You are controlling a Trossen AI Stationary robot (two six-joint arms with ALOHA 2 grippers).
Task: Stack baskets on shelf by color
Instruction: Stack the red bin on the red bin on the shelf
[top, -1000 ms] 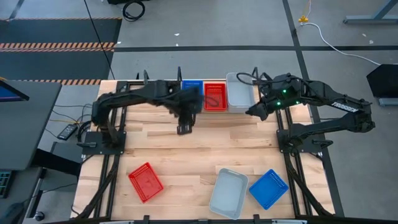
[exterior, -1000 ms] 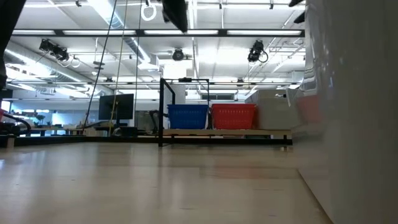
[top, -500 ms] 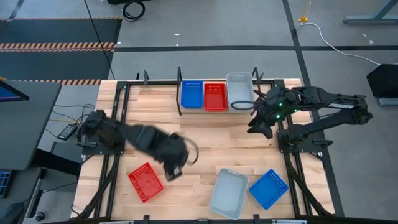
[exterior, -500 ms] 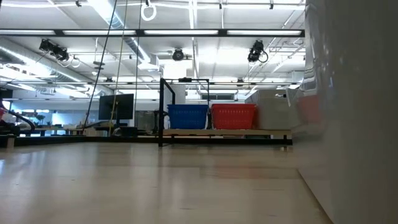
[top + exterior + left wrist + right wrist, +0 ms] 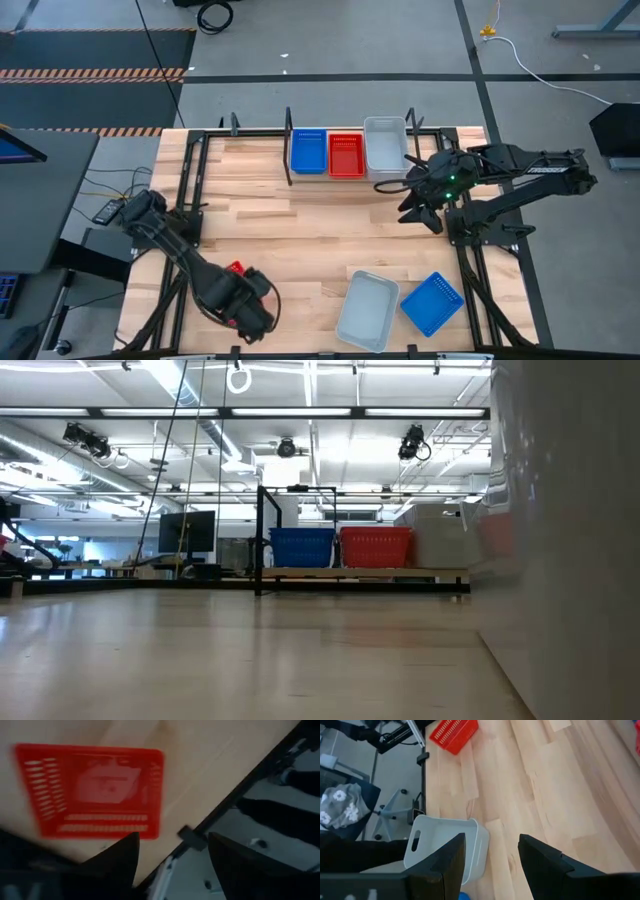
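While my left gripper (image 5: pixel 250 312) hangs low over the front left of the table (image 5: pixel 300 235), its fingers (image 5: pixel 120 857) are spread apart with nothing between them, and the loose red basket (image 5: pixel 92 790) sits on the wood right beneath it. From overhead my arm covers nearly all of that basket; only a red corner peeks out beside my wrist. In my left wrist camera it takes up the upper left of the frame, lying flat, mesh bottom up at me, close to the table's edge rail.

Over on the right, my right gripper (image 5: pixel 418 205) is up off the table, just in front of the shelf (image 5: pixel 288 135) and near my own arm's base. Its fingers (image 5: pixel 445 860) are parted too, gripping nothing. Past them I see the loose white basket (image 5: pixel 445 845) lying on the boards, handle slot facing me.

On the shelf at the back, three baskets stand in a row, touching side by side: blue basket (image 5: pixel 308 151), then a red one (image 5: pixel 345 155), then a white one (image 5: pixel 385 146). The table-level camera shows the blue and red as deep blocks on the shelf plank; whether each is a single basket or a stack, I cannot tell from above.

At the front right, the loose white basket lies tilted beside another blue basket (image 5: pixel 432 302), the two just touching at a corner.
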